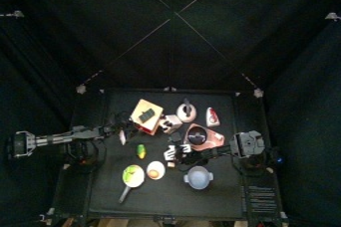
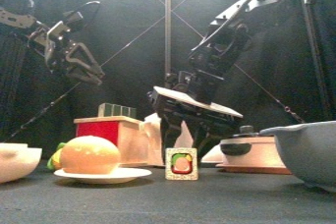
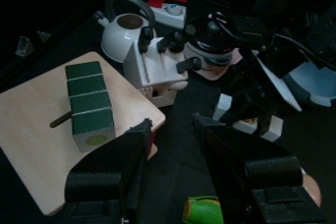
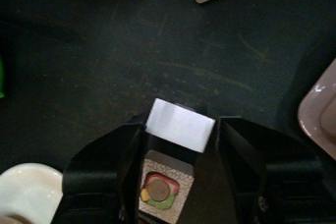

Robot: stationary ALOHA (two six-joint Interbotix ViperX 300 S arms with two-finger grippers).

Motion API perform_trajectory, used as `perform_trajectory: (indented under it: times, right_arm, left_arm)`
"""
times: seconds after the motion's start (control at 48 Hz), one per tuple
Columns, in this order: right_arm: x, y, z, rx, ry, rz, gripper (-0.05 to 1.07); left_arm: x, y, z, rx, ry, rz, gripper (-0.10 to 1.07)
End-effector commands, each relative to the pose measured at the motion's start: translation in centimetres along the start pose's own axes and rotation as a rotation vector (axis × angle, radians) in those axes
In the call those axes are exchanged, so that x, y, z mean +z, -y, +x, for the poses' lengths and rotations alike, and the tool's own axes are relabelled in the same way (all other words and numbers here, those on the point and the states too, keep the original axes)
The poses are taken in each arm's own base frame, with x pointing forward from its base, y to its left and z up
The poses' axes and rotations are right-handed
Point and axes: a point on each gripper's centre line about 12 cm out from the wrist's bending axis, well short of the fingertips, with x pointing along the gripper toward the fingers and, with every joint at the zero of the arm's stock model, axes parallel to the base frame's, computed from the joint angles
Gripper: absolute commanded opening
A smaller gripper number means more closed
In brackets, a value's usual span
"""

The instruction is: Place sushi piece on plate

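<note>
The sushi piece (image 2: 183, 163) is a small white block with a red and green face. It stands on the black table, between a white plate with an orange bun (image 2: 129, 176) and a brown plate (image 2: 250, 168). My right gripper (image 2: 197, 110) hangs just above it, open. In the right wrist view the piece (image 4: 171, 169) shows between the two jaws, and the gripper (image 4: 180, 122) holds nothing. My left gripper (image 3: 171, 135) is open and empty, raised over the table's left side (image 1: 120, 134).
A wooden board (image 3: 39, 140) carries a green sushi roll (image 3: 85, 100). A white teapot (image 3: 125, 31) stands behind it. A grey bowl (image 2: 308, 149) is at the front right and a white dish (image 2: 16, 161) at the front left. Things crowd the table's middle (image 1: 173, 121).
</note>
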Motion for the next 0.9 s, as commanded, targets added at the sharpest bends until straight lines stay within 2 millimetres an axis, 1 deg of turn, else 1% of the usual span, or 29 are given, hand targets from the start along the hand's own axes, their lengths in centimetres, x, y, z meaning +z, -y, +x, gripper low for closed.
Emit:
perform_trajectory:
  times: [0.0,0.042,0.104,0.188,0.354,0.396,0.417,0.458,0.521,0.562,0.646,0.729,0.771,0.833,0.875]
  right_arm:
    - [1.9,-1.2,-2.6,0.070,0.032,0.029,0.72]
    - [2.4,-1.3,-3.6,0.092,0.048,0.025,0.72]
    - [2.5,-1.2,-5.0,0.116,0.059,0.017,0.72]
    - [2.8,-0.4,-7.5,0.118,0.079,0.021,0.72]
    - [2.1,3.6,-12.8,0.035,0.128,0.034,0.72]
    - [1.9,4.7,-13.9,0.008,0.124,0.052,0.72]
    - [1.7,5.6,-14.4,-0.019,0.118,0.074,0.72]
    - [1.3,6.9,-15.0,-0.065,0.118,0.097,0.72]
    - [0.8,8.9,-15.7,-0.124,0.121,0.122,0.72]
    - [0.5,9.8,-16.1,-0.138,0.118,0.135,0.72]
    - [0.0,11.7,-16.3,-0.156,0.113,0.181,0.72]
    - [-0.6,14.5,-15.7,-0.188,0.116,0.248,0.72]
    - [-1.0,15.5,-15.3,-0.204,0.113,0.272,0.72]
    - [-2.1,17.5,-14.3,-0.239,0.093,0.308,0.73]
    - [-2.7,18.4,-13.5,-0.242,0.075,0.305,0.74]
  left_arm:
    - [0.6,0.1,0.0,-0.002,0.017,-0.002,0.79]
    - [0.6,0.1,0.0,-0.003,0.017,-0.001,0.79]
    - [0.6,0.1,0.0,-0.002,0.017,0.000,0.79]
    - [0.5,0.1,0.0,-0.002,0.015,0.000,0.79]
    - [0.4,0.1,0.0,-0.002,0.004,-0.001,0.79]
    - [0.4,0.1,0.0,-0.002,0.004,-0.001,0.79]
    - [0.4,0.1,0.0,-0.002,0.006,-0.001,0.79]
    - [0.4,0.1,0.0,-0.001,0.005,-0.002,0.79]
    - [0.4,0.1,0.0,-0.001,0.005,-0.002,0.79]
    - [0.4,0.1,0.0,-0.002,0.004,-0.001,0.79]
    - [0.4,0.1,0.0,-0.001,0.005,-0.002,0.79]
    - [0.4,0.1,0.0,-0.001,0.005,-0.002,0.79]
    - [0.4,0.1,0.0,-0.001,0.005,-0.002,0.79]
    - [0.4,0.1,0.0,-0.001,0.005,-0.002,0.79]
    - [0.4,0.0,0.0,0.001,0.005,-0.002,0.79]
